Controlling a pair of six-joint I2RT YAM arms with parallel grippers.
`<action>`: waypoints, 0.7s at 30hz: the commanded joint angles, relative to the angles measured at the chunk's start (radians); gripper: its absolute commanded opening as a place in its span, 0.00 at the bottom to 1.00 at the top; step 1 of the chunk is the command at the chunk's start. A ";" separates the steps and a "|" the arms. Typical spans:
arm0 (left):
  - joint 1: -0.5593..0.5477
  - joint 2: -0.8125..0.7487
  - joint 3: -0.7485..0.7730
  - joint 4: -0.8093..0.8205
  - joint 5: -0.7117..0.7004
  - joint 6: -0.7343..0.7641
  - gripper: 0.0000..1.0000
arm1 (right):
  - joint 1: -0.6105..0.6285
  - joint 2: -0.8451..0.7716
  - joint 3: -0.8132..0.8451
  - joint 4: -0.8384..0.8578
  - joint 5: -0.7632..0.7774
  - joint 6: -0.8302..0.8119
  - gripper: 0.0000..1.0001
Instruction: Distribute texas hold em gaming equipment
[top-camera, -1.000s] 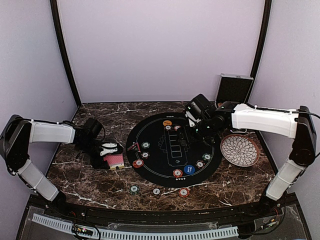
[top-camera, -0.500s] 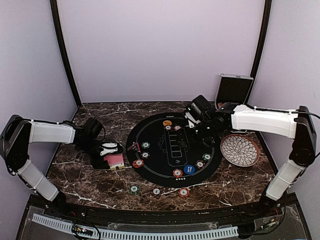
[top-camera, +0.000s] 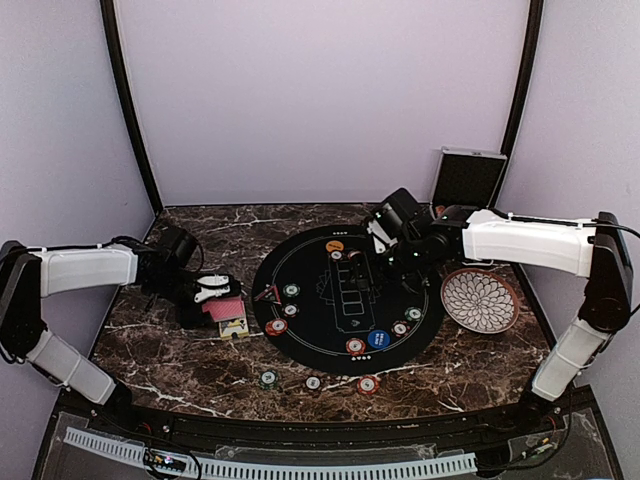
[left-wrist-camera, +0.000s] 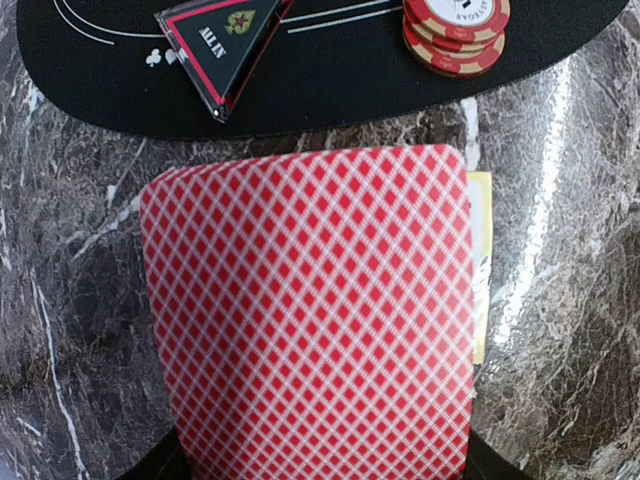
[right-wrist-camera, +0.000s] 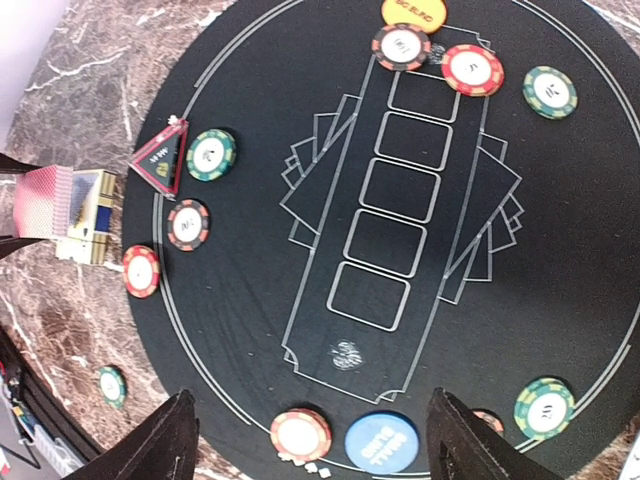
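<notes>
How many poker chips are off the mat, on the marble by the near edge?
3, in a row: green chip left, dark chip middle, red chip right. Others may be hidden.

Left end effector (top-camera: 208, 290) has lifted a red-backed deck of cards.

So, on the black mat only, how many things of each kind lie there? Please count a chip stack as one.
Poker chips or stacks: 9
Button discs (orange, blue): 2
All In triangle: 1
Total: 12
</notes>
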 joint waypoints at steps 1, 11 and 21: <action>-0.005 -0.055 0.062 -0.081 0.056 -0.013 0.00 | 0.008 -0.028 -0.013 0.076 -0.066 0.029 0.79; -0.025 -0.106 0.212 -0.229 0.181 -0.063 0.00 | 0.010 0.061 0.015 0.347 -0.409 0.162 0.91; -0.093 -0.142 0.287 -0.302 0.212 -0.110 0.00 | 0.038 0.242 0.133 0.631 -0.654 0.338 0.93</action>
